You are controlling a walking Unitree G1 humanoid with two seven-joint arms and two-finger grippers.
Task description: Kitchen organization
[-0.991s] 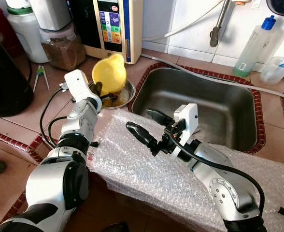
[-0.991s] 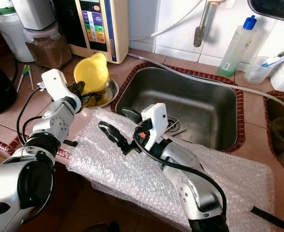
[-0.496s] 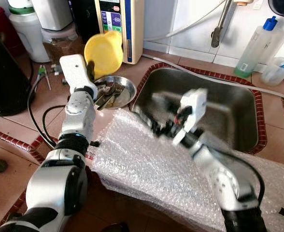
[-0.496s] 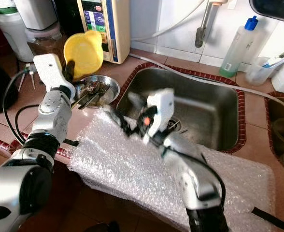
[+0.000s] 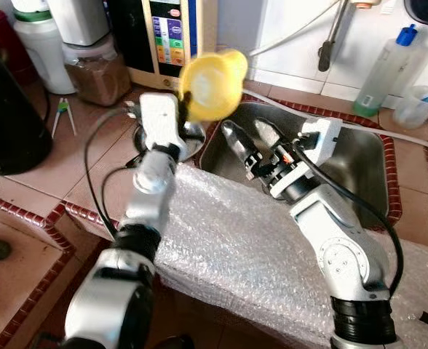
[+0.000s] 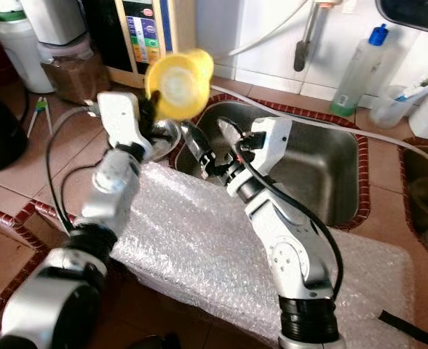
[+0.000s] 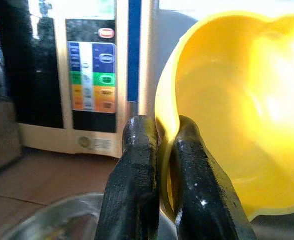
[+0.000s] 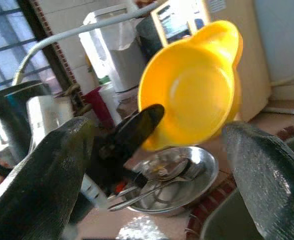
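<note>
My left gripper is shut on the rim of a yellow plastic bowl, holding it tilted in the air above the left edge of the steel sink. In the left wrist view both fingers pinch the yellow bowl at its rim. My right gripper is open just right of and below the bowl, over the sink's left edge, holding nothing. A small steel dish with cutlery in it sits on the counter under the bowl.
Bubble wrap covers the front counter. A microwave oven, jars and a black appliance stand at the back left. A blue-capped bottle stands behind the sink, and a hose runs along it.
My left gripper has carried the yellow bowl to the right, from beside the steel dish to above the sink's left edge. My right gripper has risen off the bubble wrap toward the bowl.
</note>
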